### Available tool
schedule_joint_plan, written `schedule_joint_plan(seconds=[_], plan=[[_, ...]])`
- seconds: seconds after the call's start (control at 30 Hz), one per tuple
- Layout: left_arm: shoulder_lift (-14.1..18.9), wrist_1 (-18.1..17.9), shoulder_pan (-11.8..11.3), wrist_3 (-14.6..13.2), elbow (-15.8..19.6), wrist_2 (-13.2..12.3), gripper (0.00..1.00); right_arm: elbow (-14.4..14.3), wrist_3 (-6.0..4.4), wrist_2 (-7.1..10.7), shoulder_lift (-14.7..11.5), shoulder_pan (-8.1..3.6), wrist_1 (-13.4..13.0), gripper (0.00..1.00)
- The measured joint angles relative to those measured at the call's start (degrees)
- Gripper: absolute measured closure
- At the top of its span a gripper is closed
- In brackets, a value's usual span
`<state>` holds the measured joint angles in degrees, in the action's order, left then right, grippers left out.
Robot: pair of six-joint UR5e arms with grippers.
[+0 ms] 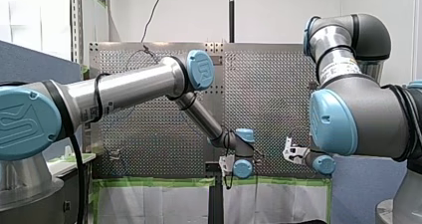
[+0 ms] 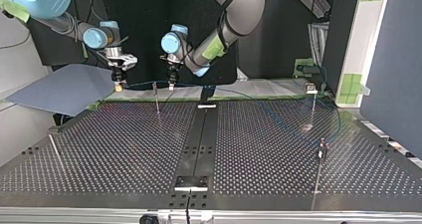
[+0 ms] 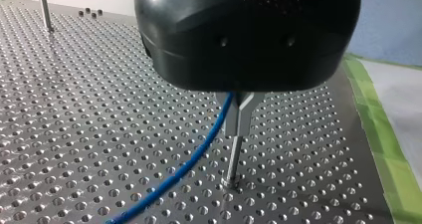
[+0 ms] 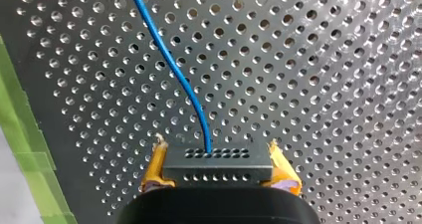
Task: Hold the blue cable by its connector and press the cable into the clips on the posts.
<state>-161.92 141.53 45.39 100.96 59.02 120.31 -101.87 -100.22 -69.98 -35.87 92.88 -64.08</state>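
The yellow pads (image 4: 155, 167) of my right gripper (image 4: 216, 157) are clamped on the two ends of a black connector (image 4: 216, 167) at the bottom centre of the right wrist view. The blue cable (image 4: 174, 69) leaves its top face and runs to the upper left of that frame over the perforated table (image 4: 323, 59).

In the top view my left gripper (image 2: 171, 83) hangs in the upper left, just beside a thin post (image 2: 157, 98). Whether it grips anything I cannot tell, as its black housing hides that in its own view. That view shows, at centre, the cable passing just beside the wider forked head of a post (image 3: 233, 159), likely the clip. Whether it is seated is not clear.

Risks, as I judge them:
- The cable could slide down beside the fork instead of into it if the push is off line.
- A hard pull from the right side could twist the connector in the pads or strain the cable at its exit.
- The slim post could bend under side load.

Only the right wrist view proves the clamp. Only the top view shows both grippers with the cable strung between them, and further posts at the right (image 2: 314, 109) and lower right (image 2: 321, 157). In the front view the arms hide the work.
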Motion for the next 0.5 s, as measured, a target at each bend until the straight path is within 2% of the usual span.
schedule_joint_plan(seconds=[0.2, 0.33, 0.5], plan=[[0.0, 0.1, 0.0, -0.3, -0.4, -0.2, 1.0, 0.3, -0.73, 0.34, 0.2, -0.39, -0.4, 1.0], [0.0, 0.1, 0.2, -0.3, -0.5, -0.4, 1.0, 1.1, -1.06, 0.81, 1.2, -0.56, -0.5, 1.0], [0.0, 0.1, 0.5, -0.5, -0.6, -0.5, 1.0, 2.6, -0.42, 0.85, 3.1, -0.73, 0.5, 1.0]])
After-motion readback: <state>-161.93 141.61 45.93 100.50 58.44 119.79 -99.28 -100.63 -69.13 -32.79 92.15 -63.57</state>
